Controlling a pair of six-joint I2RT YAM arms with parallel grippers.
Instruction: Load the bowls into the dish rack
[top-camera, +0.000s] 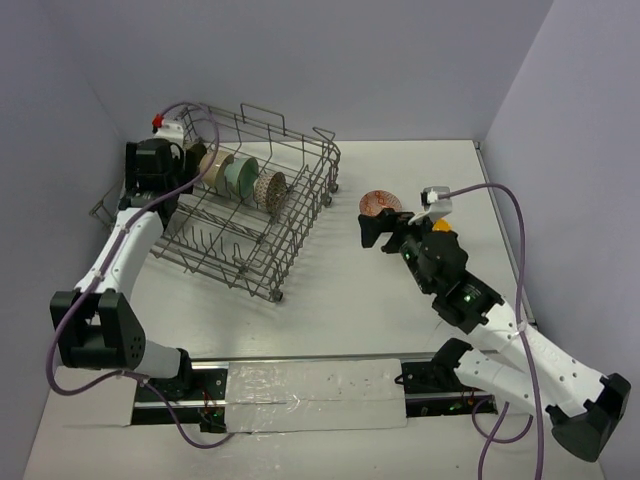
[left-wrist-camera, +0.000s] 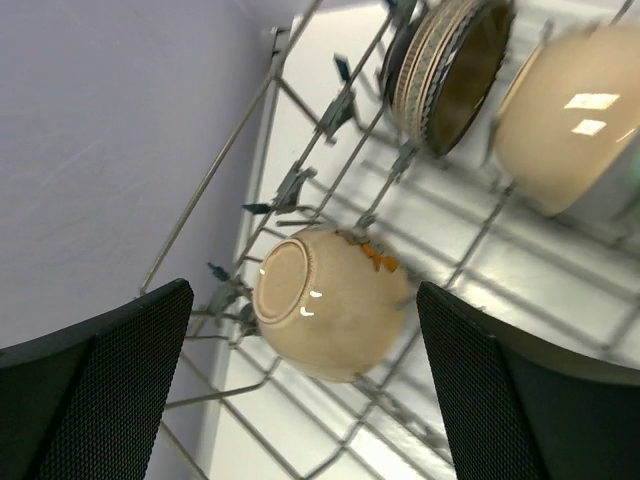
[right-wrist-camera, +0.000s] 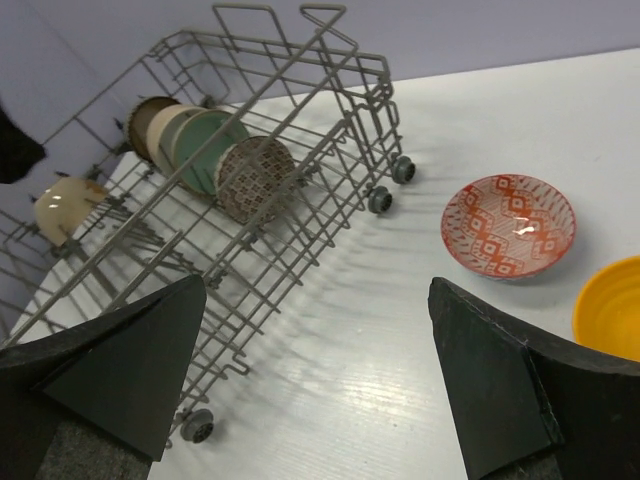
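On the table (top-camera: 400, 300) we have the rack (top-camera: 245, 215) at left, a row of bowls (top-camera: 240, 175) upright inside. Our left pincer (left-wrist-camera: 303, 300) gapes, empty, over a beige bowl (left-wrist-camera: 335, 305) lying in the rack. The right pincer (right-wrist-camera: 318, 290), open too, faces the red bowl (right-wrist-camera: 508, 226) and yellow bowl (right-wrist-camera: 610, 310) on the table.

Orange-yellow bowl (right-wrist-camera: 612, 308) cut off at right edge, mostly hidden behind right arm (top-camera: 440, 265) overhead

White table (top-camera: 350, 310); lilac walls (top-camera: 400, 60) on three sides; crinkled pale tape patch (top-camera: 315, 395) at near edge.
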